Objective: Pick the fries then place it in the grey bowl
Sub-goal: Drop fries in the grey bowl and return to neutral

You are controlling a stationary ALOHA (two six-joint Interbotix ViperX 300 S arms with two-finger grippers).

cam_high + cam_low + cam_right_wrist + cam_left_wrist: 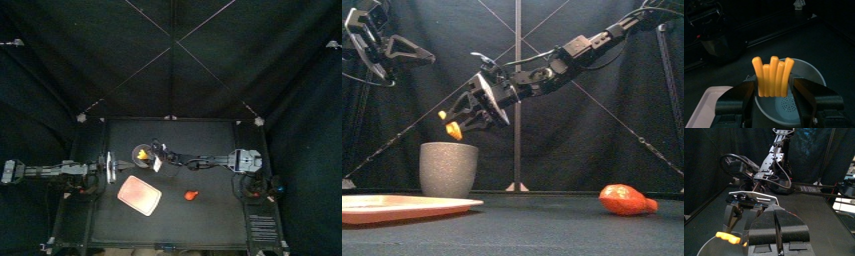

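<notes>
The fries (772, 76), a bunch of orange-yellow sticks, stand upright between the jaws of my right gripper (774, 86), which is shut on them. In the front view the fries (453, 128) hang just above the rim of the tall grey speckled cup (449, 168), the task's grey bowl. The cup's open mouth (794, 102) lies directly beneath them. From above, the right gripper (146, 157) has reached past the table's middle to the left half. My left gripper (777, 230) rests raised at the left, jaws together and empty.
A flat pink tray (139, 194) lies in front of the cup, near the table's front left (402, 207). A red-orange toy food (627, 200) lies on the table to the right (190, 195).
</notes>
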